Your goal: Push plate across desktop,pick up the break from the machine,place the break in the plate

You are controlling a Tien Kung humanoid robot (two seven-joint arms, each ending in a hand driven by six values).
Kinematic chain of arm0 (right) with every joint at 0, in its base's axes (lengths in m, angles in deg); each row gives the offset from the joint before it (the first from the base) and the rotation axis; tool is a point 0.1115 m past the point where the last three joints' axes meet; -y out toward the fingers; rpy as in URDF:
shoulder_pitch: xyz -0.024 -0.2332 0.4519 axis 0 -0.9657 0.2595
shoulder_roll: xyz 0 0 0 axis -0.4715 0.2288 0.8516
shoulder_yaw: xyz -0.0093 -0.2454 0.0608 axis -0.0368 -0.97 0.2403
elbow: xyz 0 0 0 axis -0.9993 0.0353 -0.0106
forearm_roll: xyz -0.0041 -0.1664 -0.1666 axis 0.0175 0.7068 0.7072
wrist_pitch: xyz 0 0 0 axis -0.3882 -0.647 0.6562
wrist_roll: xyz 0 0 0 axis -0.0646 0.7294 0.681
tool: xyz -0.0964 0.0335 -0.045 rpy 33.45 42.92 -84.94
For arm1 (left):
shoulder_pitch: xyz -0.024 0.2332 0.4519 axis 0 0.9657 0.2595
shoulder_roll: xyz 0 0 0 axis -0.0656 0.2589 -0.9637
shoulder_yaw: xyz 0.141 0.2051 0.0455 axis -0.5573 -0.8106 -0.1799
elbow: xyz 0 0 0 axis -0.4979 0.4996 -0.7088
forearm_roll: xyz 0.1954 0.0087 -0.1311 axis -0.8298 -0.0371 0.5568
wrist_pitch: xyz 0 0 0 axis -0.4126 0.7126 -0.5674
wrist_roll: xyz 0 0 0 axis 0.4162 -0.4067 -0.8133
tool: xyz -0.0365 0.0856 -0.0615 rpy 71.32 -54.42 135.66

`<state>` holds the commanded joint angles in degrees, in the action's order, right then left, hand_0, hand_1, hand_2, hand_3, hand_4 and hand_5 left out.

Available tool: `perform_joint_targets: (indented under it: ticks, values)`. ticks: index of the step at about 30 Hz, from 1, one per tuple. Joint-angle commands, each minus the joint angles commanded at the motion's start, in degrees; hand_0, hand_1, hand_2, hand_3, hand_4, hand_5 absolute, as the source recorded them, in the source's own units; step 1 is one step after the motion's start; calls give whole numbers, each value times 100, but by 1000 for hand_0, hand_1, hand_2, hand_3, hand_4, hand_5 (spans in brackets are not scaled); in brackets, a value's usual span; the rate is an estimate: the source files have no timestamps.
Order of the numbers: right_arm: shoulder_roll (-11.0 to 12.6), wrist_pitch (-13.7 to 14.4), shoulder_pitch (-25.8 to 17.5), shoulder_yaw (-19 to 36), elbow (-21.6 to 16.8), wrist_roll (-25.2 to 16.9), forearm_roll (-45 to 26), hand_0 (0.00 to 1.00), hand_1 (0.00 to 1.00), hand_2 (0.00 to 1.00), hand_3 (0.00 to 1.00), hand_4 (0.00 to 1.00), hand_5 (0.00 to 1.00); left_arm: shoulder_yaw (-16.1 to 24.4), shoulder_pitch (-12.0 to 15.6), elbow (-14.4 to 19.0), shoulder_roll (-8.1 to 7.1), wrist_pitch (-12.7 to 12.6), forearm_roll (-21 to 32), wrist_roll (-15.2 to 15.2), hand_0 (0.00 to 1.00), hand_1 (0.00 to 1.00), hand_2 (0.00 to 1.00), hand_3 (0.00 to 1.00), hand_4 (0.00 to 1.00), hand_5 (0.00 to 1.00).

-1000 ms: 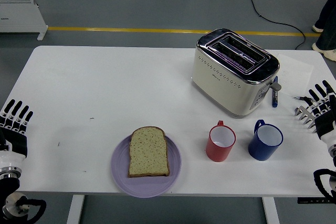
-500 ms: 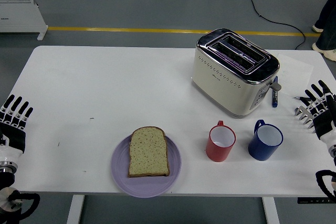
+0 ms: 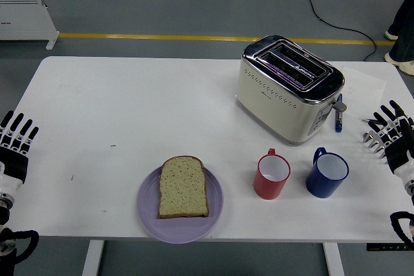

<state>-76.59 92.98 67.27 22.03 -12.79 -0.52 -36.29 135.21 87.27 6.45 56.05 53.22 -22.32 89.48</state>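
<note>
Left robot hand (image 3: 15, 143) sat at the far left edge of the frame, fingers spread and straight, holding nothing, at the left edge of the counter (image 3: 129, 101). Right robot hand (image 3: 392, 132) sat at the far right edge, fingers also splayed, empty, over the counter's right side.

We saw the bread slice (image 3: 184, 187) lying flat on the purple plate (image 3: 147, 208), lower centre of the frame, near the counter's front edge. Slice covered most of the plate's middle, crust edge up toward the top of the frame. Neither hand touched plate or bread; both were well apart from it.

Toaster (image 3: 289, 87) stood upper right of centre, cream body with chrome top, turned at an angle. We saw no bread standing up out of its two slots. A blue pen (image 3: 337, 118) lay just beside its right end, and a sheet of paper (image 3: 365, 85) lay beyond that toward the right edge.

Red mug (image 3: 272, 174) stood right of the plate, below the toaster, handle toward the top. Blue mug (image 3: 326, 172) stood just right of the red one, apart from it, handle also up. We could see the white insides of both mugs.

Floor at the top of the frame showed a yellow line (image 3: 194, 37), a white heater (image 3: 24, 4) upper left, black cables (image 3: 323, 11) upper right, and a person's shoes (image 3: 401, 61) at the right edge.
</note>
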Motion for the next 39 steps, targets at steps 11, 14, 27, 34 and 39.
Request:
perform_joint_targets:
  ticks: [11, 14, 27, 34, 39]
  values:
    - [-3, 47, -25, 21, 57, -65, -11, 778, 758, 782, 775, 490, 470, -81, 77, -46, 0, 70, 6, -28, 783, 773, 778, 719, 540, 998]
    - [-4, 71, -51, 24, 71, -78, -36, 777, 756, 780, 774, 493, 474, -100, 94, -61, 0, 62, 9, -17, 783, 775, 781, 720, 543, 998]
    - [-39, 103, -91, 20, 88, -84, -44, 775, 753, 778, 770, 494, 479, -159, 162, -98, 0, 53, -9, -24, 783, 776, 780, 721, 545, 998]
    - [-54, 141, -56, 19, 109, -84, -55, 775, 750, 772, 766, 490, 515, -140, 137, -103, 0, 39, 0, -21, 783, 777, 779, 721, 546, 998]
    - [-63, 163, -44, 6, 115, -92, -66, 773, 749, 770, 766, 490, 516, -122, 123, -100, 0, 27, 4, -3, 783, 777, 779, 721, 546, 998]
